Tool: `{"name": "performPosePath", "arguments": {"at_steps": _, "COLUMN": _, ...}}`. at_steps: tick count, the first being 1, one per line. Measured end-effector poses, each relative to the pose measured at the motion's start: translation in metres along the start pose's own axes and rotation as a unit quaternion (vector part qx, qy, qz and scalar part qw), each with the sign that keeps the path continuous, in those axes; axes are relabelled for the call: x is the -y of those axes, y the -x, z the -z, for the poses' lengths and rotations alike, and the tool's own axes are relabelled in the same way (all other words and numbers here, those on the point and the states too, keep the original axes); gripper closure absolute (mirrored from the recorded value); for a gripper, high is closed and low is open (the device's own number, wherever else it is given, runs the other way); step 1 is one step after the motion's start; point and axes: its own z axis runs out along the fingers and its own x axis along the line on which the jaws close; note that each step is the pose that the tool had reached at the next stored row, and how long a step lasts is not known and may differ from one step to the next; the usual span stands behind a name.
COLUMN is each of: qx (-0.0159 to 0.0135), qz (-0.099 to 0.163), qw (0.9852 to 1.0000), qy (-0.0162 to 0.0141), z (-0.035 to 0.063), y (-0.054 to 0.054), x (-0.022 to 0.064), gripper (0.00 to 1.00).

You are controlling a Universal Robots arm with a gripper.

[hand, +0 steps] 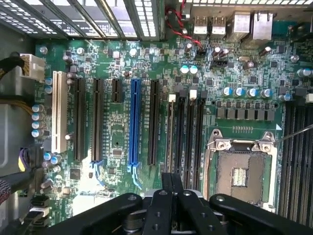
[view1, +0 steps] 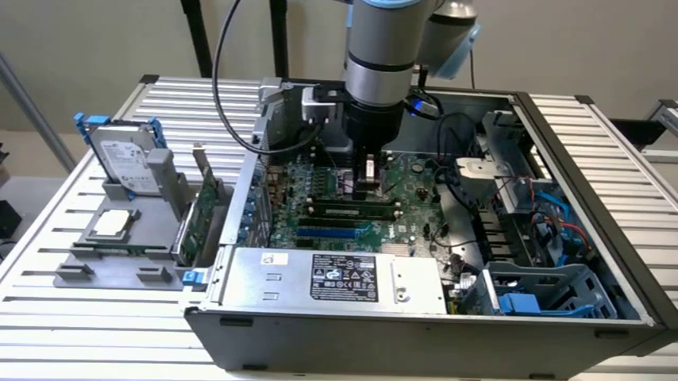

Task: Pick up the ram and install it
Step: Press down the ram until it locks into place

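Exterior view: slatted metal bench (view1: 63, 317), beige wall behind. An open grey computer case (view1: 424, 337) sat mid-bench with its top off. A grey plastic fixture (view1: 106, 266) stood near the bench edge on the exterior view's left. It carried a silver hard drive (view1: 122, 159) with blue rails, an upright green expansion card (view1: 202, 214) and a square processor (view1: 113, 225). The arm came straight down into the case, its upper part cut off by the frame. The jaws (view1: 367, 184) were low over the motherboard (view1: 317, 186). The ram (view1: 350, 209), a thin green strip with dark chips, lay along the memory slots just under the jaws. Contact between the two was hard to make out. A labelled metal box (view1: 344, 278) hid the board's near edge, and tangled black and blue cables filled the case end on the exterior view's right.

Wrist view: the jaws (hand: 171, 183) were black, bar-shaped and pressed together, with nothing clearly pinched. The ram (hand: 169, 137) showed edge-on as a brownish line in the slot nearest the black card slots, though this was hard to confirm. Also seen were a glossy blue slot (hand: 134, 122), a white slot (hand: 59, 112) and a metal-framed processor socket (hand: 239, 171).
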Motion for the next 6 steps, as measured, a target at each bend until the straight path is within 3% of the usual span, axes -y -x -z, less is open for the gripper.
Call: {"name": "performPosePath", "arguments": {"at_steps": 6, "qx": 0.0000, "qz": 0.000, "qw": 1.0000, "qy": 0.0000, "z": 0.0005, "y": -0.0001, "x": 0.0000, "gripper": 1.00}}
